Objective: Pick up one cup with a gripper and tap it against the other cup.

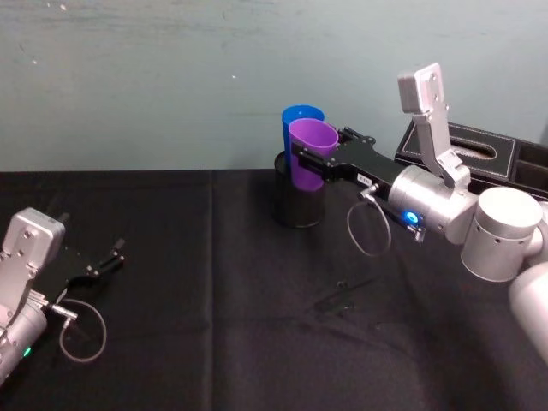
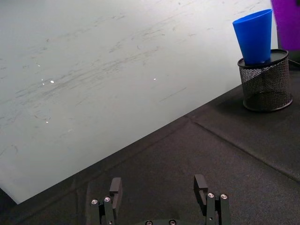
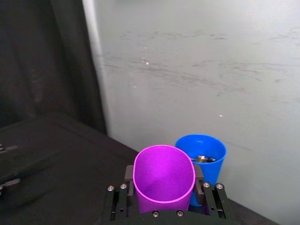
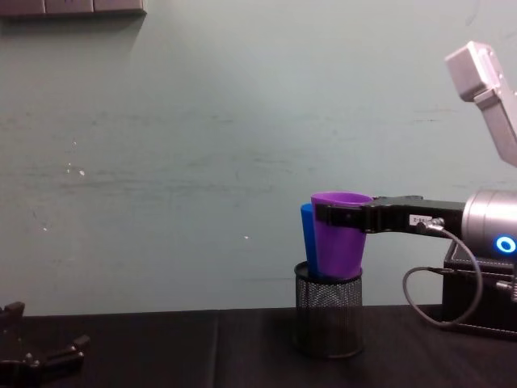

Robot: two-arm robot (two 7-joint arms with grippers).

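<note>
Right gripper (image 1: 310,161): reaching in from the right and closing its fingers on the purple cup (image 1: 313,137) just below the rim, holding it upright off the table (image 1: 214,300).
Purple cup: hanging at the far middle of the table, its base in the air just beside the mesh pen holder (image 1: 297,205).
Blue cup (image 1: 300,115): standing on top of that upturned holder, directly behind the purple one; the two are looking side to side, though touching or just apart I cannot tell.
Left gripper (image 1: 117,253): resting near the left edge with its fingers spread wide, holding nothing.
Tissue box (image 1: 467,150): sitting far right, behind the working arm.
Risk, tipping: a hard sideways tap would likely be rocking the holder, since the blue cup is only standing loose on top of it.
Risk, snagging: the purple cup's base may be catching on the mesh rim if it moves across before lifting.
Risk, slipping: the smooth tapered wall could be sliding down through the fingers.
Right wrist view: showing both cup mouths and something small and shiny inside the blue cup.
Chest view: showing the side profile and how low the purple cup is sitting.
</note>
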